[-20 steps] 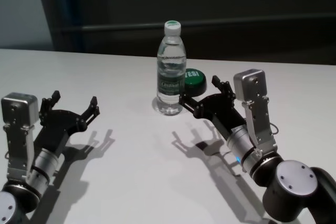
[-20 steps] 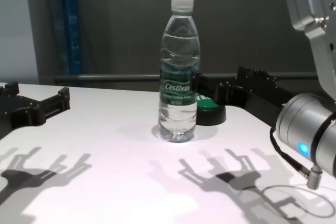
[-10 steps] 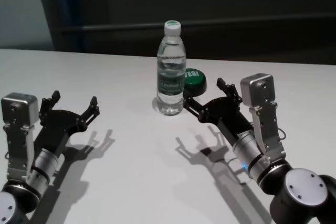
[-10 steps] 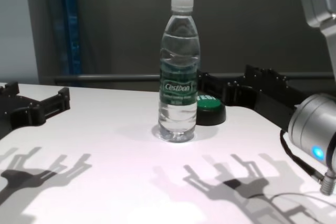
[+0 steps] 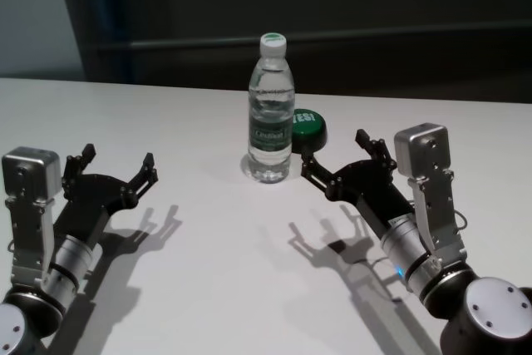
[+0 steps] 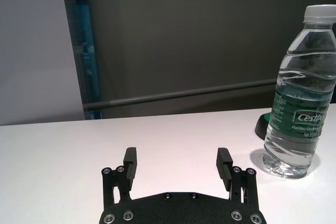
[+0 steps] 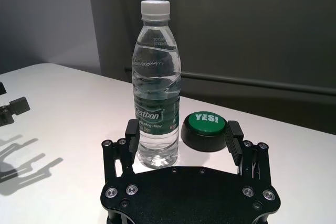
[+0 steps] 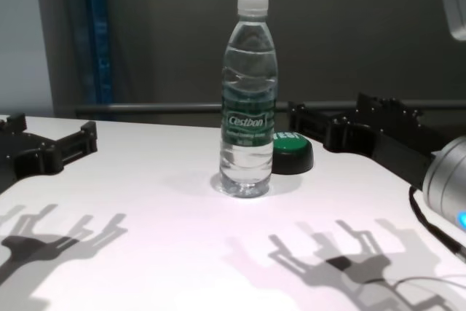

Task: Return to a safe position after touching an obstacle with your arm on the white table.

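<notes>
My right gripper point(image 5: 341, 162) hangs just above the white table point(image 5: 208, 272) on its right half, fingers spread wide and holding nothing. It points toward the far edge. Just ahead of its fingertips point(image 7: 131, 128), a little to the left, stands the clear Cestbon water bottle point(image 5: 271, 110), upright, white cap on, roughly midway across the table and nearer the far edge than the near one. A gap shows between my nearest finger and the bottle's side; from the chest view point(image 8: 336, 123) the gripper sits clear to the right of it. Right beside the bottle, on its far right side, rests a low black button with a green "YES!" top point(image 7: 203, 130); the two stand very close, and whether they touch I cannot tell. That button lies directly in front of my open right fingers, so it and the bottle point(image 8: 249, 100) are what stand in the way there.

My left gripper point(image 5: 116, 170) is idle over the left half of the table, well apart from the bottle point(image 6: 301, 98), its fingers likewise wide apart and empty, casting a forked shadow point(image 8: 58, 232) on the white surface.
</notes>
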